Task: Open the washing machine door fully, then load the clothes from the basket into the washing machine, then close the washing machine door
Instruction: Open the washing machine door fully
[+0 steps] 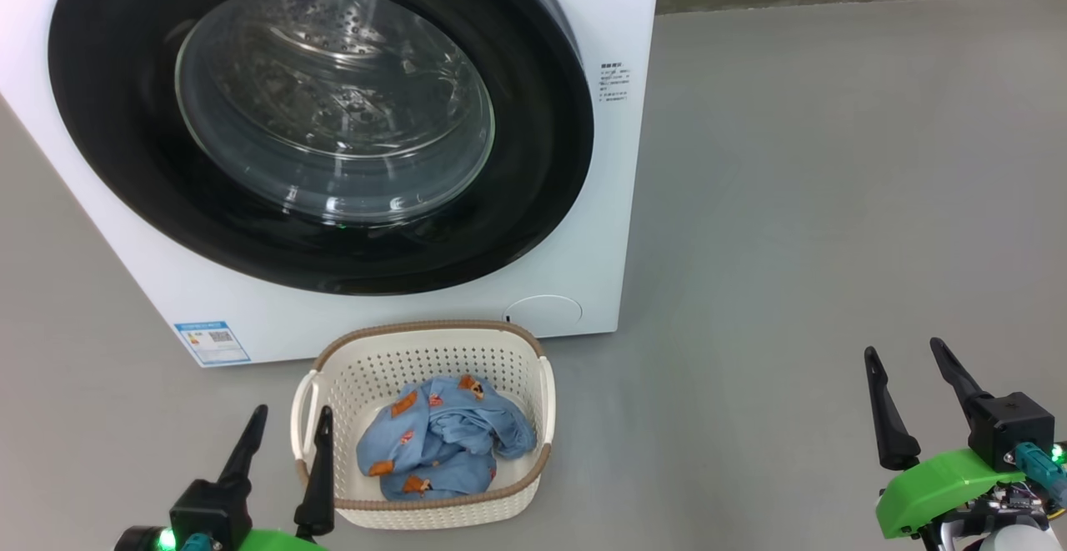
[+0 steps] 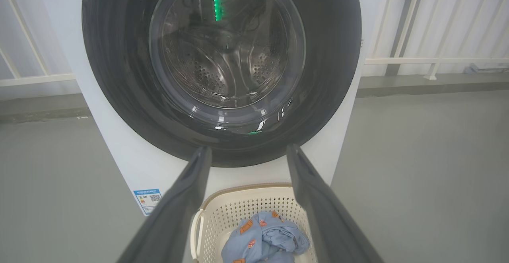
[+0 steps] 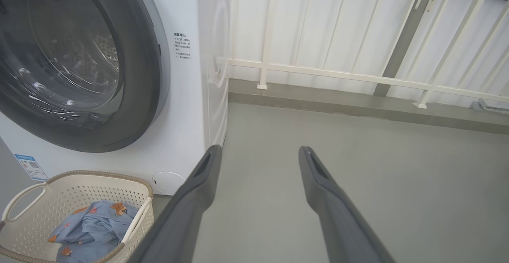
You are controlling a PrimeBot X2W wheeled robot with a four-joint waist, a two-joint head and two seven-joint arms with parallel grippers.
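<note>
Head view shows the washing machine door shut flush against the washing machine, so the first step, opening it, is not yet begun. The left gripper and right gripper hang near, jaws spread, holding nothing. Next, one must hook the door's edge (probably its right side) and swing it wide. The basket, just in front of the machine, holds the crumpled clothes.

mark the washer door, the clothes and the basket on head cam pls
washing machine door (image 1: 333, 105), head view, on the glass bowl window at its centre.
clothes (image 1: 442, 443), head view, on the blue fabric mid-heap.
basket (image 1: 417, 363), head view, on its bare perforated far wall.
</note>
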